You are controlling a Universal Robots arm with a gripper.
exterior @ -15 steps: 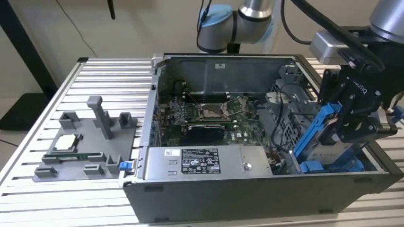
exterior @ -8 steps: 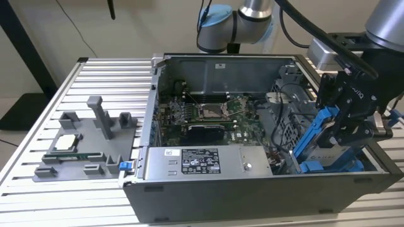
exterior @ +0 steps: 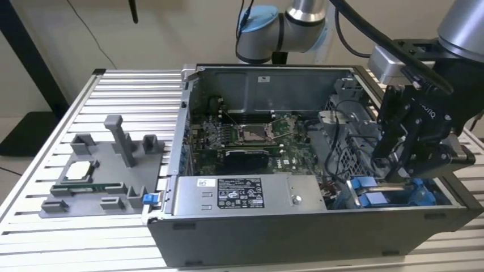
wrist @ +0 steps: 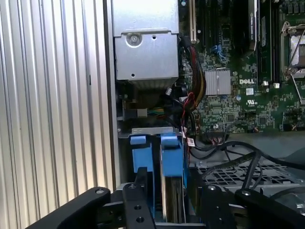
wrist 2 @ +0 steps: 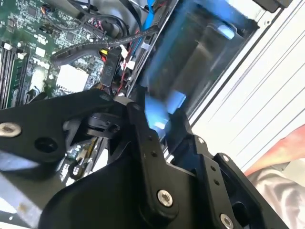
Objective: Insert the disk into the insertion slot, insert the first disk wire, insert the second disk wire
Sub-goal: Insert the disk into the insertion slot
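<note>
The disk point(wrist: 171, 176) stands on edge in its bright blue carrier, low in the insertion slot point(wrist: 150, 130), the grey sheet-metal bay at the case corner. My gripper point(wrist: 175, 185) reaches down over it with a black finger on either side, open around the blue carrier. In the second wrist view the gripper point(wrist 2: 157, 114) has the blue carrier point(wrist 2: 159, 107) between its open fingers. In the exterior view the gripper point(exterior: 397, 173) hangs over the blue disk carrier point(exterior: 372, 197) at the case's right end. Loose black and red cables point(wrist: 190, 107) lie beside the bay; which are the disk wires I cannot tell.
The open computer case lies on a slatted metal table point(exterior: 113, 90). Inside are the green motherboard point(exterior: 250, 136) and a grey power supply box point(exterior: 242, 195) with a white sticker. A grey fixture point(exterior: 106, 170) holding small parts stands at the exterior view's left.
</note>
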